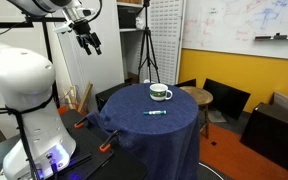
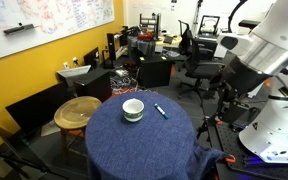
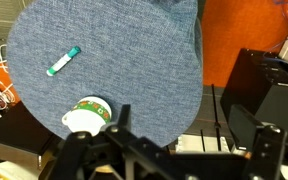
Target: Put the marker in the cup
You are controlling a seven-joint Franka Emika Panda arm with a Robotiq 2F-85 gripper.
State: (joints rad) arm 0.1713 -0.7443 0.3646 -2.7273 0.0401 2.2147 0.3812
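Status: approach not begun. My gripper (image 1: pixel 89 42) hangs high, well above and off to the side of the round table (image 1: pixel 149 132), holding nothing. The fingers are spread fully open.

Marker (image 1: pixel 156 114): lying flat on the blue cloth, near the cup (image 1: pixel 161 93) but not touching it. Wrist view confirms: marker (image 3: pixel 63 61) lies at a slant with bare cloth all round it, cup (image 3: pixel 88 115) close to the table edge, upright, mouth open.

Step in hand: reaching for the marker; the pick is not yet done.

Next move calls for: carry the wrist over the table, turn it so the fingers close across the marker's thin body rather than along it, then descend to the cloth with the fingers spread. The stick is slim and round, so it may roll if nudged; come down centred
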